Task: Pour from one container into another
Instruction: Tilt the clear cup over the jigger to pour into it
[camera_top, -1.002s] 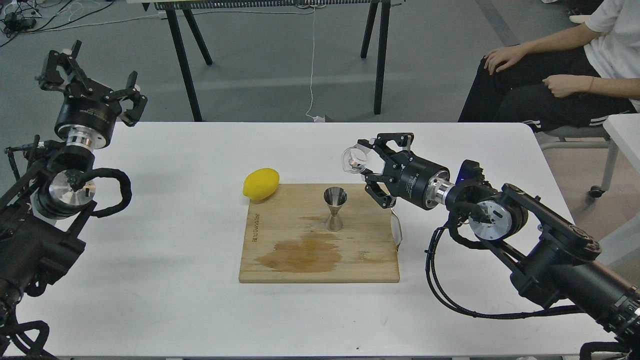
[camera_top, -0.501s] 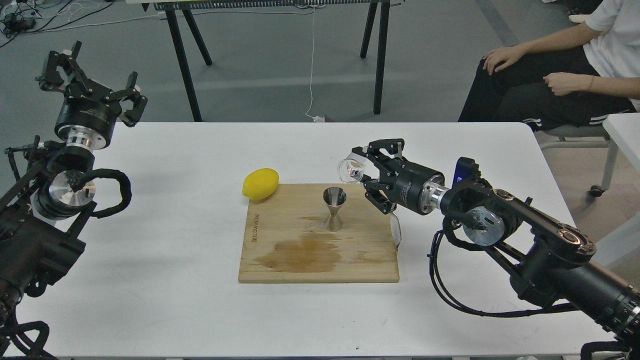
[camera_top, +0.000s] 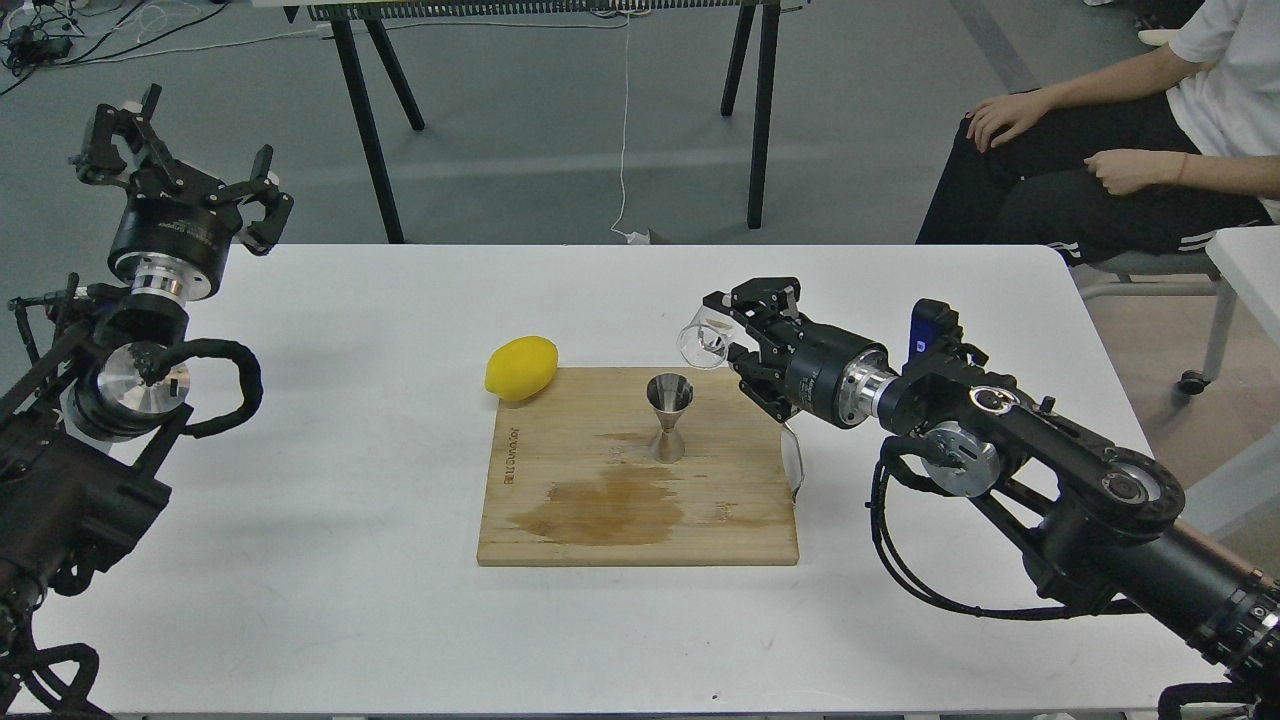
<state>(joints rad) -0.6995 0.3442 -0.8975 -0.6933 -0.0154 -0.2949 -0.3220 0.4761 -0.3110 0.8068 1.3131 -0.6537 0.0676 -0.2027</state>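
The steel jigger (camera_top: 669, 416) stands upright on the wooden cutting board (camera_top: 640, 500), near its back middle. My right gripper (camera_top: 728, 335) is shut on the clear glass cup (camera_top: 703, 344), holding it tipped on its side in the air, its rim facing left and down, just above and right of the jigger's mouth. No liquid stream is visible. My left gripper (camera_top: 178, 165) is raised at the far left beyond the table's back-left corner, fingers spread open and empty.
A yellow lemon (camera_top: 521, 368) lies on the white table (camera_top: 330, 480) touching the board's back-left corner. A wet brown stain (camera_top: 600, 510) marks the board's front half. A seated person (camera_top: 1110, 150) is at the back right, off the table.
My right gripper has carried the cup down and left toward the jigger and tipped it further over. The left arm, jigger and lemon have not moved.
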